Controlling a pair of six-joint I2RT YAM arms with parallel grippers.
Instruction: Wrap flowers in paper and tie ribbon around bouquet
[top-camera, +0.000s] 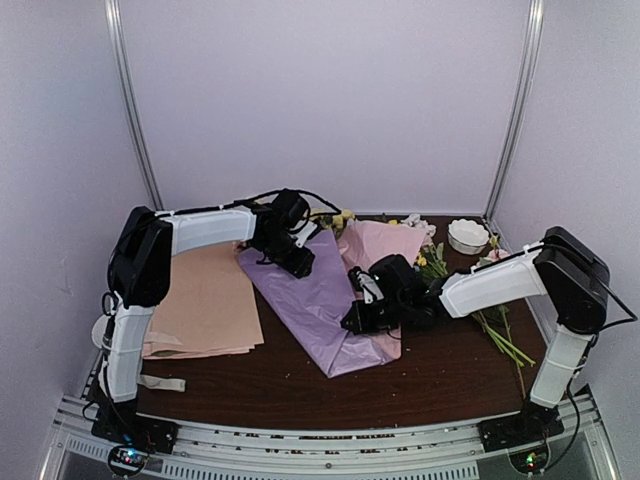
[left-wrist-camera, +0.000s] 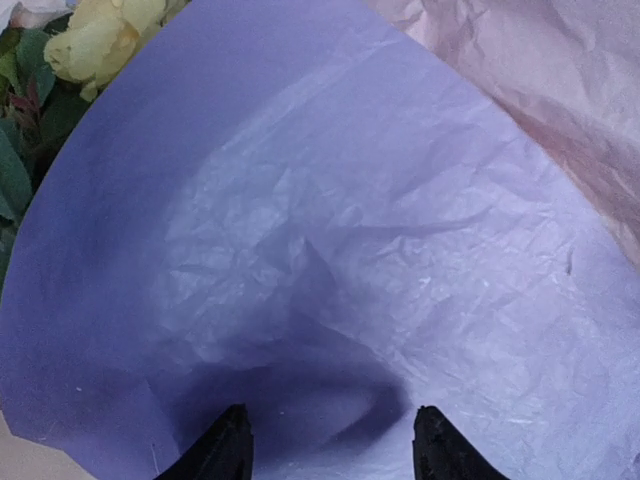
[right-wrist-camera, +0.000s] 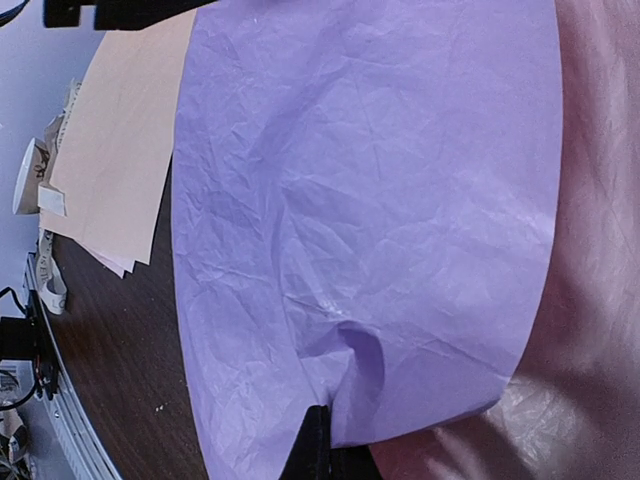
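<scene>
The lilac paper lies folded across the table's middle, and its pale pink face shows on the right. Yellow blooms and leaves of the flowers stick out at the far end of this loose bouquet, while the stems are hidden under the sheet. My left gripper hovers open over the far part of the lilac sheet. At the near right edge, my right gripper is shut on a puckered fold of the paper. A cream ribbon lies at the front left.
Tan-peach sheets are stacked left of the lilac paper. A white scalloped bowl stands at the back right. Another bunch with long green stems lies along the right edge, under my right arm.
</scene>
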